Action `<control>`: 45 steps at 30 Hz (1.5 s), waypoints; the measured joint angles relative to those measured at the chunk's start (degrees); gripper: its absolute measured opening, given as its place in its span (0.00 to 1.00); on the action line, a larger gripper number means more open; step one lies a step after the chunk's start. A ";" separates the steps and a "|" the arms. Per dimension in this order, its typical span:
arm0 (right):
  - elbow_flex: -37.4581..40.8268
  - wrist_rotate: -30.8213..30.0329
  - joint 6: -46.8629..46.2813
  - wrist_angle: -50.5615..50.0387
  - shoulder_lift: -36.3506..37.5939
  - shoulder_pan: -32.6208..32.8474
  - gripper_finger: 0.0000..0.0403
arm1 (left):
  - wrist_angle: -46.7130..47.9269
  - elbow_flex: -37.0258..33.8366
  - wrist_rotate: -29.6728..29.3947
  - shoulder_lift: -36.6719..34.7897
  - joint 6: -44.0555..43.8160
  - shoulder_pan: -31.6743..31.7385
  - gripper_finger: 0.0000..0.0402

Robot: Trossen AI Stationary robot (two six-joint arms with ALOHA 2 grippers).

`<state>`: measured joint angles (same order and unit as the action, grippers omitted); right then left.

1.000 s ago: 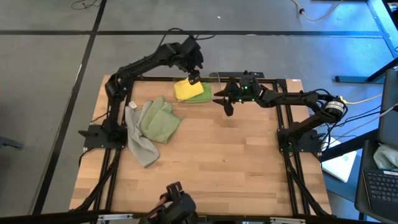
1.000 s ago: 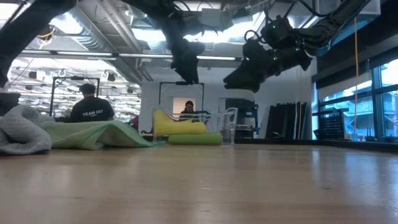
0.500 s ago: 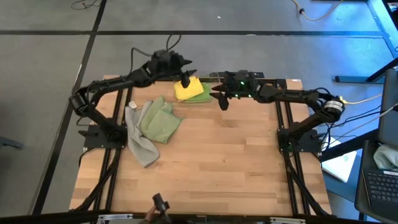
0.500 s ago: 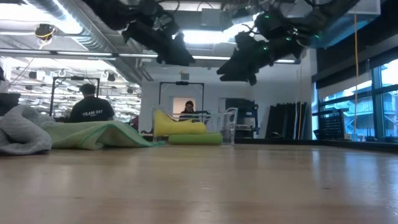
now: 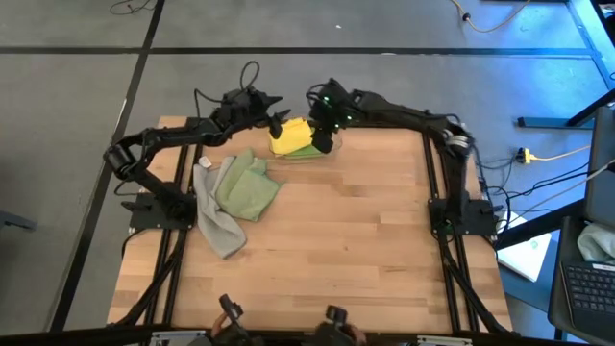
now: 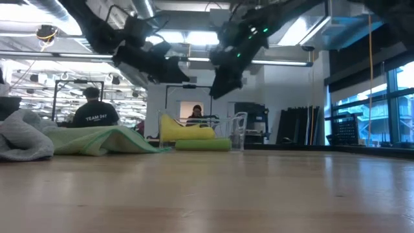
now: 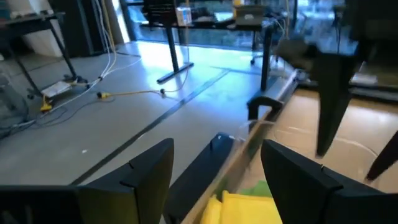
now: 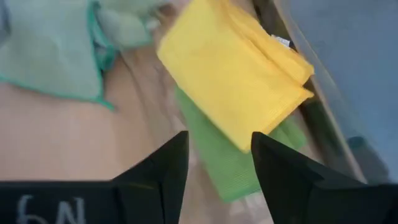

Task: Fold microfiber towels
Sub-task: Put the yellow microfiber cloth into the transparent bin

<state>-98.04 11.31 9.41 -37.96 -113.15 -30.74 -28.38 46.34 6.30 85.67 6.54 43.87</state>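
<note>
Swung inward since earlier frame: right pincer [image 5: 328,119] moved from counter's right side to above yellow towel [image 5: 290,135]; left pincer [image 5: 279,121] pulled back, beside same stack. Both pincers apart, empty.

Yellow towel lay folded atop bright green towel [image 5: 313,147] inside clear bin [image 5: 333,146], far edge of counter [image 5: 365,250]. Sage towel [image 5: 243,187] and grey towel [image 5: 216,221] crumpled, touching, at left.

Soft, light, limp; likely best pinched at corner or hem.

Counted: four towels, one bin.

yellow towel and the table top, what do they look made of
The yellow towel looks like soft matte cloth, probably microfiber: it folds in limp layers without shine. The table top looks like light wood with a smooth finish: narrow plank strips show from above.
</note>
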 joint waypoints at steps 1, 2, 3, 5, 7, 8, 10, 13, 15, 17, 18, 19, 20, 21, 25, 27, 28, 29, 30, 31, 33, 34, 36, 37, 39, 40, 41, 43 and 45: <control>-2.07 -0.47 3.48 -1.58 -1.76 -0.08 0.44 | -0.91 -0.34 1.27 -0.03 -0.64 0.62 0.58; -3.89 -1.74 7.58 -2.96 -3.25 -0.14 0.44 | -1.67 -0.83 2.79 -0.04 -1.22 1.14 0.58; -5.51 -3.60 11.67 -3.93 -4.55 -0.16 0.44 | -1.85 -1.33 4.44 -0.07 -1.38 1.54 0.58; -7.75 -6.77 18.87 -4.37 -6.87 -0.07 0.44 | -1.99 -2.18 6.35 -0.07 -1.46 2.04 0.58; -9.09 -8.77 23.21 -4.94 -9.10 0.37 0.44 | -2.41 -2.75 6.46 -0.07 -1.48 2.65 0.58; -9.55 -9.60 24.86 -4.74 -10.13 0.59 0.44 | -2.43 -3.01 6.30 -0.07 -1.48 3.01 0.58; -9.99 -10.39 28.34 -4.96 -11.89 1.28 0.44 | -2.34 -3.62 6.38 -0.05 -1.50 3.49 0.58; -10.08 -12.04 35.08 -4.85 -13.75 2.60 0.47 | -2.32 -4.21 6.86 -0.05 -1.58 3.87 0.58; -10.08 -16.97 38.77 -3.90 -14.71 3.48 0.52 | -2.22 -4.73 6.89 -0.04 -1.59 3.99 0.58; -10.08 -20.47 41.53 -2.30 -15.18 4.08 0.57 | -2.05 -4.93 6.89 -0.02 -1.68 4.03 0.58; -10.08 -20.77 42.61 -1.97 -15.28 4.14 0.59 | -2.05 -4.97 6.89 -0.02 -1.68 4.03 0.58; -10.08 -20.65 43.41 -1.65 -15.44 4.06 0.62 | -2.05 -4.97 6.88 -0.01 -1.70 4.03 0.58; -10.10 -20.38 43.53 -1.31 -15.55 4.04 0.64 | -2.05 -4.97 6.90 -0.01 -1.73 4.01 0.58; -10.10 -20.24 43.54 -1.14 -15.66 3.96 0.65 | -2.05 -4.97 6.92 -0.01 -1.80 4.00 0.58; -10.10 -20.25 43.72 -1.18 -15.66 3.97 0.70 | -1.17 -5.00 8.20 0.00 -1.99 4.00 0.58; -10.10 -20.26 43.82 -1.27 -15.66 4.00 0.70 | -0.20 -5.00 8.39 0.00 -2.01 4.00 0.58; -10.10 -20.26 43.82 -1.28 -15.66 3.99 0.70 | 0.22 -5.00 8.44 0.00 -2.10 3.96 0.58; -10.10 -20.24 43.81 -1.30 -15.66 3.94 0.70 | 0.65 -5.00 8.44 0.00 -2.36 3.96 0.58; -10.11 -20.24 43.80 -1.45 -15.66 3.80 0.70 | 1.07 -5.00 8.43 0.00 -2.71 3.96 0.58; -10.55 -20.26 43.80 -2.41 -15.69 3.64 0.70 | 1.57 -5.00 8.42 0.00 -2.98 3.96 0.58; -12.83 -19.65 43.54 -5.79 -15.82 3.07 0.70 | 2.56 -5.00 8.44 0.00 -3.01 3.96 0.58; -14.17 -18.79 42.91 -6.44 -15.82 2.71 0.70 | 2.94 -5.02 8.42 0.00 -3.03 3.96 0.58; -17.68 -15.37 39.05 -7.88 -15.82 2.02 0.70 | 3.40 -5.02 8.42 0.00 -3.04 3.96 0.58; -19.65 -12.19 36.84 -9.68 -15.82 1.49 0.70 | 3.48 -5.02 8.42 0.00 -3.04 3.96 0.58; -22.67 -6.16 32.44 -10.90 -15.78 0.51 0.70 | 3.49 -5.02 8.79 0.00 -3.06 3.96 0.58; -23.69 -5.09 31.41 -11.27 -15.74 0.35 0.70 | 3.48 -5.02 9.16 0.00 -3.08 3.96 0.58; -24.10 -5.11 31.36 -11.90 -15.64 0.30 0.69 | 3.50 -5.02 9.40 0.00 -3.06 3.96 0.58; -23.81 -5.47 31.55 -12.01 -15.60 0.38 0.68 | 3.48 -5.02 9.58 0.00 -3.08 3.96 0.58; -22.64 -5.49 31.58 -12.33 -15.60 0.47 0.66 | 3.50 -5.02 9.60 0.00 -3.08 3.96 0.58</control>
<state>-120.68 5.82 40.99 -50.30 -128.75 -30.27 -24.88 41.32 15.90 85.67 3.46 47.83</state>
